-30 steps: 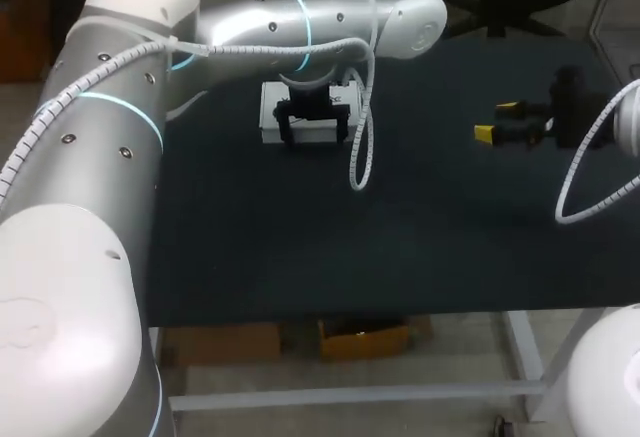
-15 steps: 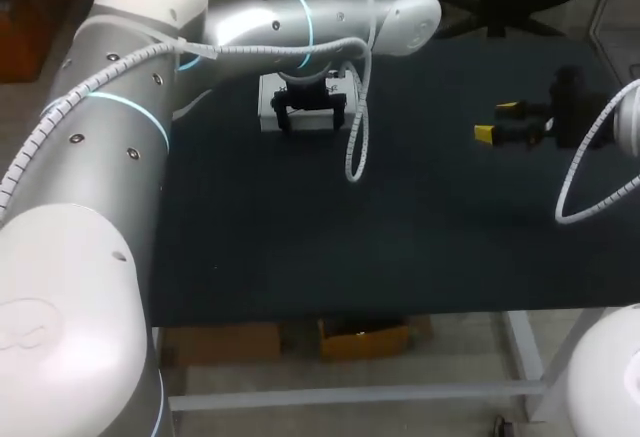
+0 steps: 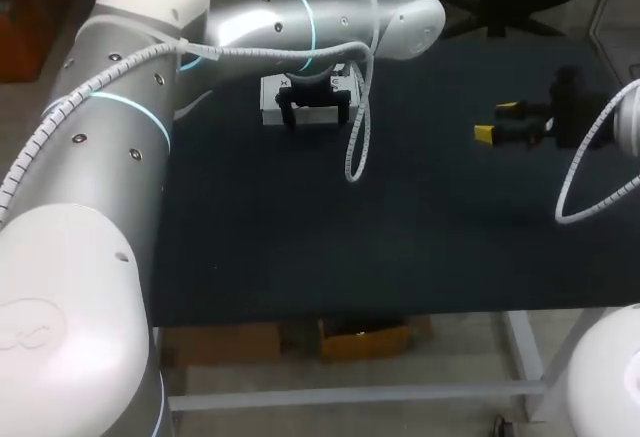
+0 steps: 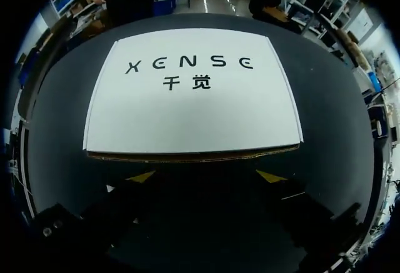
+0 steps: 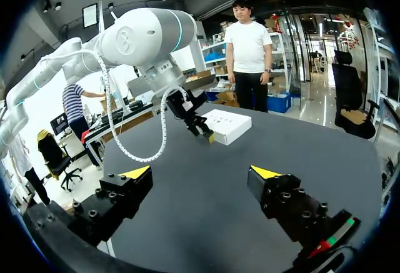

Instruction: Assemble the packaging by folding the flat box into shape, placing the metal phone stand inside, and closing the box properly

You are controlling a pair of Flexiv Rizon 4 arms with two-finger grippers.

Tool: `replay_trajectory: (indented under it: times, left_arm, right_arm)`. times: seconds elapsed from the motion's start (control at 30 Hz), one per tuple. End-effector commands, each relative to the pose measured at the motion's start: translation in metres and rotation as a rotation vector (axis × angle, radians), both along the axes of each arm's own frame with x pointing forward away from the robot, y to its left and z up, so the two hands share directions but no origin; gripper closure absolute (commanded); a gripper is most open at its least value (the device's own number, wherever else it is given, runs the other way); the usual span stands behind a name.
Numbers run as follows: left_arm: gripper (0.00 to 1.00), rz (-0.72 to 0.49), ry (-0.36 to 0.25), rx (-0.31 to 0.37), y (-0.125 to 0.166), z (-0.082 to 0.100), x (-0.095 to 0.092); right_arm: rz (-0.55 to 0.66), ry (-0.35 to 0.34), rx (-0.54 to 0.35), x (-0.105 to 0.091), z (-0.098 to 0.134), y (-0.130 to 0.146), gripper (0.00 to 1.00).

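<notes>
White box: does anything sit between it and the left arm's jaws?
Nothing visible does. In the left wrist view the white box lies just ahead of the open left jaws, with only a strip of bare table between them.

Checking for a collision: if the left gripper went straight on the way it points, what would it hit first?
Most likely the white box, whose near edge lies just ahead of the open left gripper. Depth is hard to judge here.

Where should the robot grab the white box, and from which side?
Probably the thin near edge of the white box, coming in low from the side of the left gripper. The box lies flat, looks wider than the open fingers, and that edge faces them.
</notes>
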State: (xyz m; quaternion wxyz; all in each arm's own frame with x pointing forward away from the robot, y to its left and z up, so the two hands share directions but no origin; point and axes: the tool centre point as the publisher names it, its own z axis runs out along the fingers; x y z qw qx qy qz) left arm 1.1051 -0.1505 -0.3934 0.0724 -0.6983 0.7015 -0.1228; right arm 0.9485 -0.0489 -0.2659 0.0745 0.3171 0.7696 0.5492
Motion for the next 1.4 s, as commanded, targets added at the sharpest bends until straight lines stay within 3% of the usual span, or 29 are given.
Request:
replay_trajectory:
  times: [0.03,0.37,0.53,0.97,1.4]
  left_arm:
    - [0.0,-0.042,0.246,-0.013,0.003,0.013,-0.016]
    - [0.0,-0.097,0.108,-0.04,0.026,0.04,-0.086]
    - [0.0,-0.144,0.007,-0.042,0.035,0.046,-0.107]
    - [0.0,-0.267,-0.271,-0.131,0.054,0.061,-0.139]
    - [0.0,-0.431,-0.448,-0.24,0.066,0.083,-0.148]
  right_arm:
    - [0.004,-0.002,0.005,0.0,0.0,-0.001,0.0]
    - [0.004,-0.002,0.005,0.0,0.0,-0.001,0.0]
    - [0.004,-0.002,0.005,0.0,0.0,-0.001,0.0]
    - [0.004,-0.002,0.005,0.0,0.0,-0.001,0.0]
    - [0.004,-0.002,0.005,0.0,0.0,-0.001,0.0]
